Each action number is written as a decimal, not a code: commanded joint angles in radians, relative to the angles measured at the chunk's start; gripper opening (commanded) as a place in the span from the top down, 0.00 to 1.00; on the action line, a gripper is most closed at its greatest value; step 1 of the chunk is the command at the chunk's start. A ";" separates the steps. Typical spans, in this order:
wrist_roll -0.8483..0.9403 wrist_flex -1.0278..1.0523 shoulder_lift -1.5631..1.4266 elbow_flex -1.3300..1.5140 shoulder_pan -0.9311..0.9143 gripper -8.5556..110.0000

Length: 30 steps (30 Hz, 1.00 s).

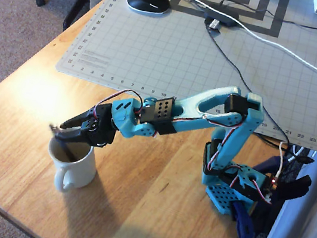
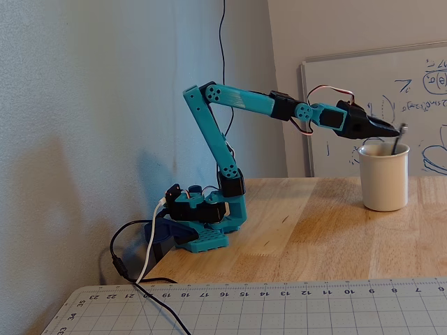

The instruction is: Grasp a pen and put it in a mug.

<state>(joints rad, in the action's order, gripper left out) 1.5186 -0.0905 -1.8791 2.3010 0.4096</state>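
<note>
The cream-white mug [image 1: 78, 170] stands near the table's front left corner in the overhead view, handle toward the front edge. Most of the dark pen [image 1: 66, 151] is down inside it, leaning. My gripper [image 1: 56, 131] hovers over the mug's far rim, shut on the pen's top end. In the fixed view the mug [image 2: 383, 180] is at the right. The pen [image 2: 396, 144] sticks up out of it to my gripper [image 2: 399, 130], just above the rim.
A grey cutting mat [image 1: 176, 43] covers the back of the table, with a black mouse [image 1: 147, 0] and cables [image 1: 267, 42] on it. The arm's base [image 1: 235, 188] sits at the right edge. A whiteboard [image 2: 419, 84] stands behind the mug.
</note>
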 commanded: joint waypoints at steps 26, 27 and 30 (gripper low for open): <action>-1.572 0.038 -0.715 0.456 -0.278 0.79; -1.572 0.084 -0.755 0.472 -0.284 0.80; -1.562 0.268 -0.856 0.491 -0.290 0.84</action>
<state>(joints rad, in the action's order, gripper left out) -0.0353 0.0291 -2.5970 2.8041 0.1304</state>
